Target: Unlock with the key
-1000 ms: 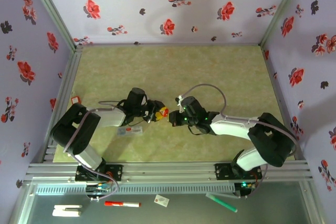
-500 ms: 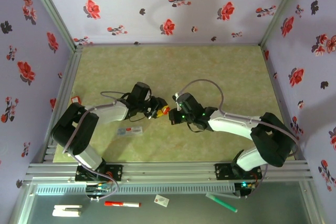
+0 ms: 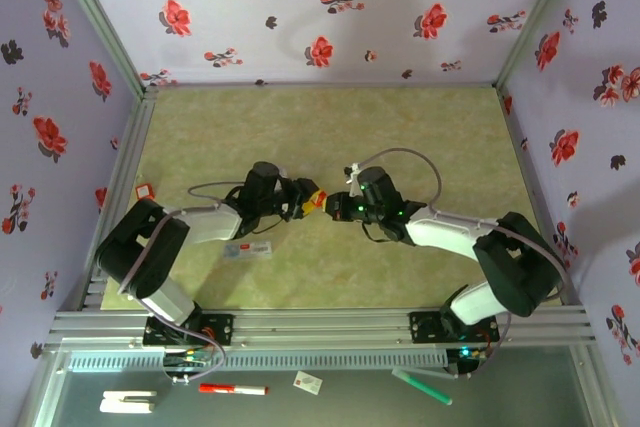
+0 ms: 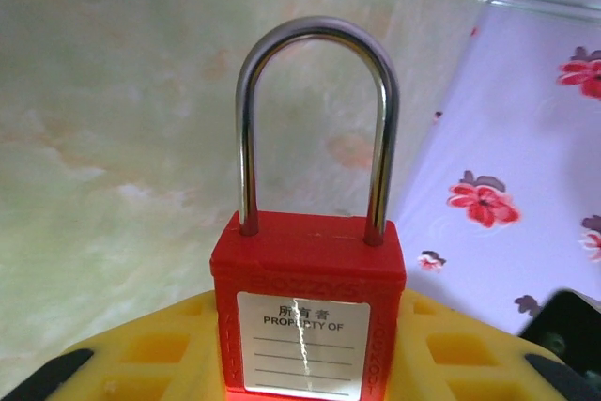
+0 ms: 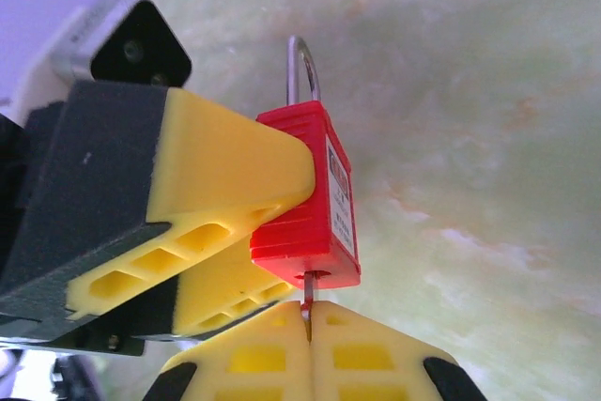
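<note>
Near the middle of the table [image 3: 200,137], the 2 arms meet tip to tip above the green marbled top. The left gripper [image 3: 308,202] is clamped on a red padlock [image 3: 316,199]. In the left wrist view its yellow fingers [image 4: 141,352] press on both sides of the red body [image 4: 308,274], level with a white label printed "PROPERTY OF". The steel shackle [image 4: 315,129] stands above the body with both of its legs seated in the top. In the right wrist view the padlock [image 5: 315,194] hangs with its shackle [image 5: 300,68] pointing away and its underside facing the right gripper [image 5: 308,326]. The left arm's yellow pads [image 5: 216,171] hold it from the side. The right gripper's 2 yellow fingers [image 5: 371,359] are pressed together with no gap, pinching the key [image 5: 307,290] between their tips. Only a short, thin dark piece of the key shows, running straight from the fingertips to the bottom face of the padlock, where it touches the body. How far it goes in cannot be told. In the overhead view the right gripper [image 3: 332,205] sits just beside the padlock. A small flat tag [image 3: 247,248] lies on the table nearer the near edge, under the left arm.
</note>
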Robot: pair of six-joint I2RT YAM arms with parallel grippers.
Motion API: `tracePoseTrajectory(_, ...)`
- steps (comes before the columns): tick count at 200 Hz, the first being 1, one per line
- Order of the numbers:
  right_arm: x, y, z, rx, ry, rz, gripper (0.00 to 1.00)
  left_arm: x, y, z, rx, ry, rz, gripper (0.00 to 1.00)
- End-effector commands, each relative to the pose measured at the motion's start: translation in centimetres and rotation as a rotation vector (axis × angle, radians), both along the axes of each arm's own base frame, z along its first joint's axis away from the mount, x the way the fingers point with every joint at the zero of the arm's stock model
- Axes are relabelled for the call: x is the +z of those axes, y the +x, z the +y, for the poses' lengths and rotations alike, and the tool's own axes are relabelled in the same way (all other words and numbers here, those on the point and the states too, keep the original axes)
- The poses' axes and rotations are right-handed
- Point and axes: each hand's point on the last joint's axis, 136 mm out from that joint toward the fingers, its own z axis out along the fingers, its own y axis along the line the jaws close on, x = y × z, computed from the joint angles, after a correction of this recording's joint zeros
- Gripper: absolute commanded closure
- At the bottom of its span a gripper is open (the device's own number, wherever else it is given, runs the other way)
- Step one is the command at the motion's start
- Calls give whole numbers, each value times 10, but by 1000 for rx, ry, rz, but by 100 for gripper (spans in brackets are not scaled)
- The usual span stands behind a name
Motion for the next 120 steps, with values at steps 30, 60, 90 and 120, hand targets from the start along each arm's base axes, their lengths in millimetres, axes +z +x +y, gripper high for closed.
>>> tracePoseTrajectory(30, 30, 31, 4, -12, 93, -76, 100, 35, -33, -23, -145, -134, -19, 100)
tracePoseTrajectory(60, 24, 25, 9, 34, -97, -164, 100, 42, -35, -33, -174, -128, -19, 100)
tracePoseTrajectory(90, 29, 31, 10, 3, -105, -213, 100, 66, -24, -43, -169, -211, -88, 100)
tracePoseTrajectory(120, 31, 40, 4, 14, -195, -311, 100, 85, -24, -53, -198, -282, -123, 100)
